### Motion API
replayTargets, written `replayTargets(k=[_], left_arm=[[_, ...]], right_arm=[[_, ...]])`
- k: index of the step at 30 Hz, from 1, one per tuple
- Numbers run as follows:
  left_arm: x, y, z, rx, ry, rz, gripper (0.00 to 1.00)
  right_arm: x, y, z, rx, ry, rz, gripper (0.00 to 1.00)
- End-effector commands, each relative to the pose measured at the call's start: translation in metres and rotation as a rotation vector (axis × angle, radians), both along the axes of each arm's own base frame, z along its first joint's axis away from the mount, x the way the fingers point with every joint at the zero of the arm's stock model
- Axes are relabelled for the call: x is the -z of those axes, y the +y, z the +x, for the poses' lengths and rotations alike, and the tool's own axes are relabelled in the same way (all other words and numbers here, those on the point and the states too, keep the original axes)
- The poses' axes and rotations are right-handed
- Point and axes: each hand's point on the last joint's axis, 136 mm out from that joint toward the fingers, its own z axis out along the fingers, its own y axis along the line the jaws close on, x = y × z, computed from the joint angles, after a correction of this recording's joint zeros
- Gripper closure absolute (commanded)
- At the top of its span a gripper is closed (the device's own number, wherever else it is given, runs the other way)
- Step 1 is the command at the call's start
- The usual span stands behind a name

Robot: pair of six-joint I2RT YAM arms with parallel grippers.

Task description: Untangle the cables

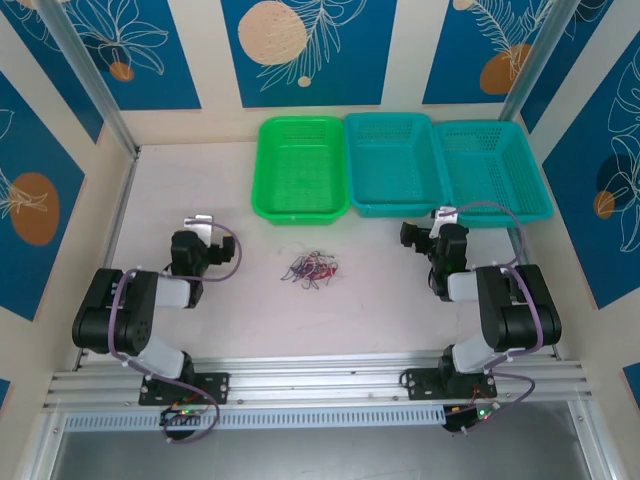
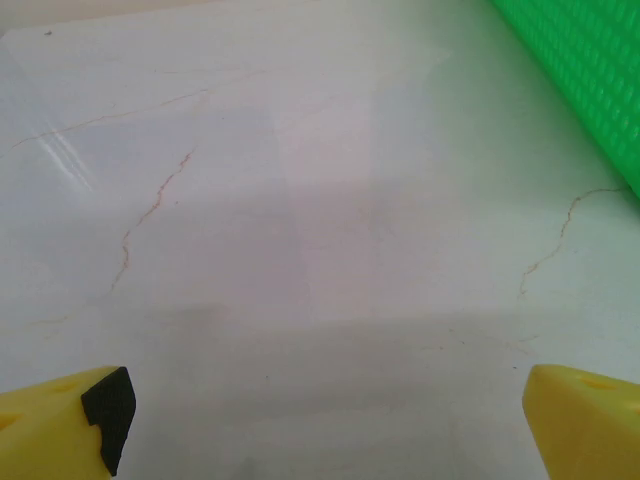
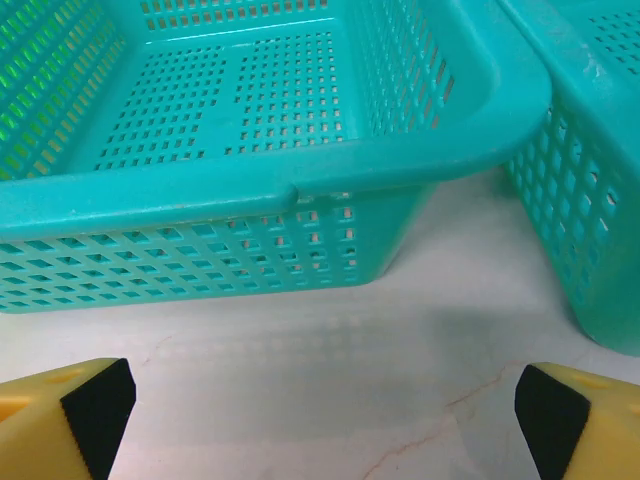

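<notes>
Left pincer point(image 1: 203, 224) sits low over the desk point(image 1: 230, 310) on the left side, aimed at the back wall. Its yellow fingers point(image 2: 60, 425) are spread wide over bare marbled surface (faint reddish veins show in the wrist view). Green basket point(image 1: 300, 168) stands at the back, left of centre; its mesh wall cuts the top right corner of the left wrist view. Cables point(image 1: 314, 268) lie on the desk near the middle: one small tangle of red, dark and pale wires. They are in front of the green basket, between the two arms and well apart from both pincers. Middle teal basket point(image 1: 395, 165) sits against the green one. Right pincer point(image 1: 443, 216) is just in front of the teal pair, facing the middle basket's near wall, fingers point(image 3: 70, 415) also spread wide. Right teal basket point(image 1: 495, 170) sits beside the middle one, far right.
</notes>
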Motion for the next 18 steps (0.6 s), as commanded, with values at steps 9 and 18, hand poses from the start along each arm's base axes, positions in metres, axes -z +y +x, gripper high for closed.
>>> replayTargets(k=[9, 18], left_arm=[[-0.0159, -0.0018, 0.0079, 0.016, -0.052, -0.006, 0.00], [-0.0164, -0.0063, 0.0087, 0.046, -0.049, -0.008, 0.00]], right_arm=[[-0.0139, 0.0008, 0.0073, -0.009, -0.051, -0.021, 0.01], [-0.0143, 0.0008, 0.0076, -0.011, -0.051, -0.017, 0.01]])
